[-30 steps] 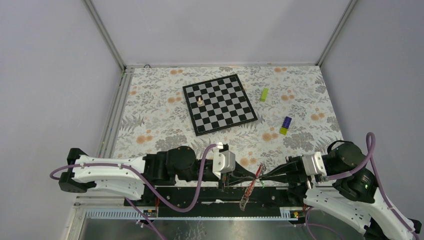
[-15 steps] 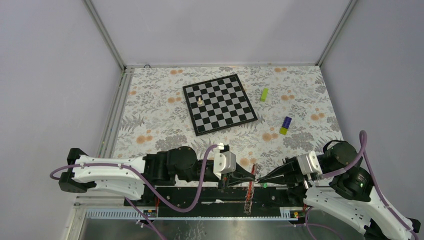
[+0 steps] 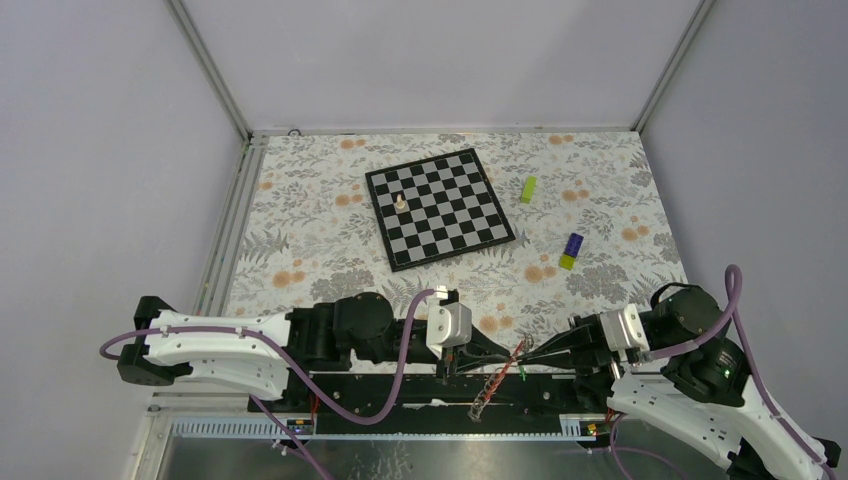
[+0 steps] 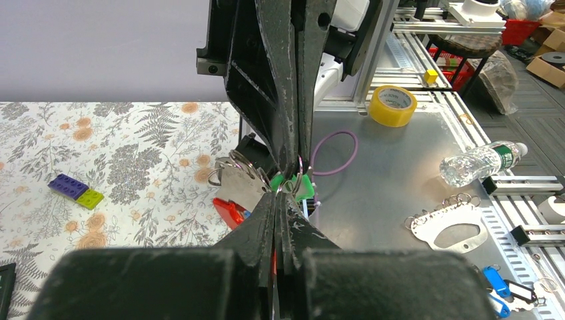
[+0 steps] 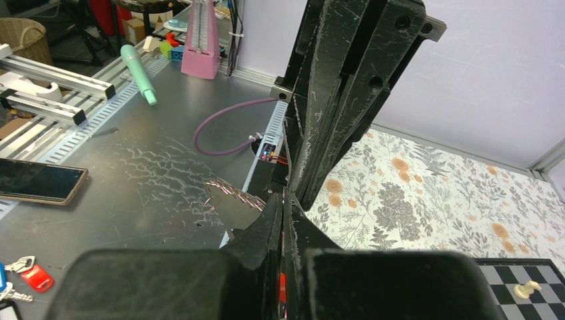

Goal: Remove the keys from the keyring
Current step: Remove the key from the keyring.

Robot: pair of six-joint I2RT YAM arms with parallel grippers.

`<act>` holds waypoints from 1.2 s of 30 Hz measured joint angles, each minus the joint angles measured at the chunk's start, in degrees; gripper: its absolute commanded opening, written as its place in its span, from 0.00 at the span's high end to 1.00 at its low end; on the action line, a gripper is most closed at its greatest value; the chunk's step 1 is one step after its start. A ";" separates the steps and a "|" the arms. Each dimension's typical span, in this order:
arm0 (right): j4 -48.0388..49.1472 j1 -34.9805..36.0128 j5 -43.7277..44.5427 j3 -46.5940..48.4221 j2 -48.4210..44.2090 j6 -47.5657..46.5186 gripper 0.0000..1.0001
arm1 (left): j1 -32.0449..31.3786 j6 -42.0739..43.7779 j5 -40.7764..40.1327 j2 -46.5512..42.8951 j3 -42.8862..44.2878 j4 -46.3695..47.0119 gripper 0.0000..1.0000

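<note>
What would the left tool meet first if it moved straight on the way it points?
Likely the keys, bunched at the tips of the left tool, then the right tool, facing it head-on; depth is unclear.

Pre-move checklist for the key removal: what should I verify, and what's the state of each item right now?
1. Left gripper shut on keyring: ok.
2. Right gripper shut, tips meeting the left's at the bunch: ok.
3. What the right gripper pinches, key or ring: cannot tell.
4. Keys off the ring: not ok; green key hangs at the bunch.
5. Red strap hanging free below: ok.
6. Chessboard far from both arms: ok.
</note>
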 measured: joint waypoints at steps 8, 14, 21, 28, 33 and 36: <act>0.37 0.00 0.96 0.00 -1.38 0.50 1.00 | 0.00 -0.02 -0.02 0.00 0.00 0.70 1.00; 0.44 0.00 1.51 -0.02 -2.03 0.90 1.00 | 0.00 -0.26 -0.42 -0.02 -0.02 1.51 1.00; 0.39 0.00 2.97 -0.33 -2.45 0.42 1.00 | 0.00 -1.25 -2.67 -0.42 -0.04 2.34 1.00; -0.09 0.00 5.03 -0.42 -2.45 -1.88 1.00 | 0.00 -2.27 -5.40 -0.44 -0.09 2.40 1.00; -0.26 0.00 6.03 -0.96 -2.45 -3.15 1.00 | 0.00 -2.64 -7.43 -0.44 -0.15 2.38 1.00; -0.57 0.00 6.78 -1.60 -2.45 -3.48 1.00 | 0.00 -2.75 -8.70 -0.44 -0.15 2.71 1.00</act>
